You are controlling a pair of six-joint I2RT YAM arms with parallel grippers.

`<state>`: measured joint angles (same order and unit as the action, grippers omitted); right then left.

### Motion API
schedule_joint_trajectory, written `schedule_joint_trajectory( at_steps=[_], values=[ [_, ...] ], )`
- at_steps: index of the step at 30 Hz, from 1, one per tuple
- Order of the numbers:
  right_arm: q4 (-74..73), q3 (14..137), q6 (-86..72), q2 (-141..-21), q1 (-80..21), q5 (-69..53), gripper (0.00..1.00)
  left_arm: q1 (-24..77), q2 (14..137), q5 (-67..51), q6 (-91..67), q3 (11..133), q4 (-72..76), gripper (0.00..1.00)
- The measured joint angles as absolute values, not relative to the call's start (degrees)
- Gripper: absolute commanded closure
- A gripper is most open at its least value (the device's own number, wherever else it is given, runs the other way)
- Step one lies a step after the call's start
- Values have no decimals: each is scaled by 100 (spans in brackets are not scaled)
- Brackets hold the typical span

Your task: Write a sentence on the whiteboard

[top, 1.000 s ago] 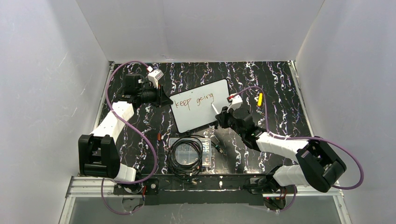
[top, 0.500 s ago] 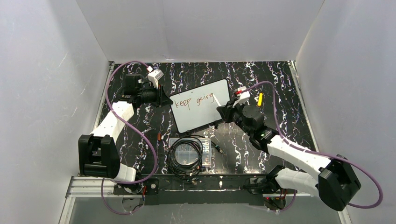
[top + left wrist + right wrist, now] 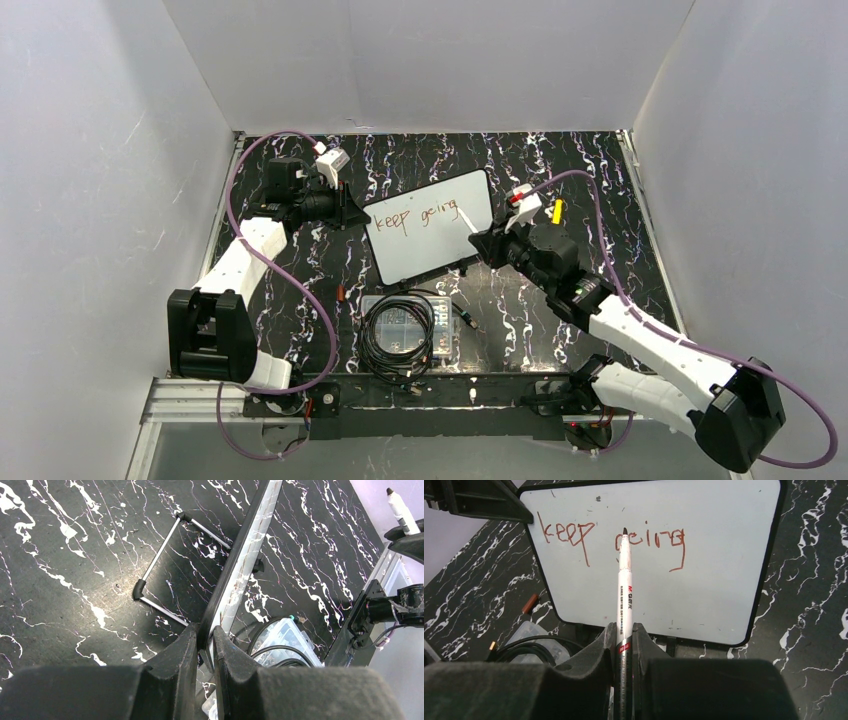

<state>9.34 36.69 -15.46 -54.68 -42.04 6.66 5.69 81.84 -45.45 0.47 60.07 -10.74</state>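
A black tabletop (image 3: 590,170) veined in white forms the floor of a white-walled enclosure (image 3: 430,60). Reading the tabletop as a dial from above, a clear plastic box (image 3: 445,345) sits at six o'clock, near the front edge, with a coiled black cable (image 3: 375,340). A small reddish-brown cap (image 3: 341,292) lies at the box's ten o'clock, apart from it. A short yellow piece (image 3: 557,211) lies between two and three o'clock on the tabletop.

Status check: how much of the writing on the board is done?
Done: "keep going" stands on the upper part of the whiteboard. In hand: left tool clamps the board's edge; right tool grips the marker, tip by "going". Left: the lower part is blank, so any further words are unwritten.
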Motion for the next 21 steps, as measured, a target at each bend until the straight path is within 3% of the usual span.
schedule_joint_trajectory(
  at_steps=[11, 21],
  values=[
    [985, 3367, -2043, -5704, -4447, 377, 99, 572, 8141, -4565, -1, 6007, -1059, 100],
    [1358, 3485, -1857, -6858, -5402, 794, 99, 572, 8114, -4584, -132, 6007, -1033, 100]
  ],
)
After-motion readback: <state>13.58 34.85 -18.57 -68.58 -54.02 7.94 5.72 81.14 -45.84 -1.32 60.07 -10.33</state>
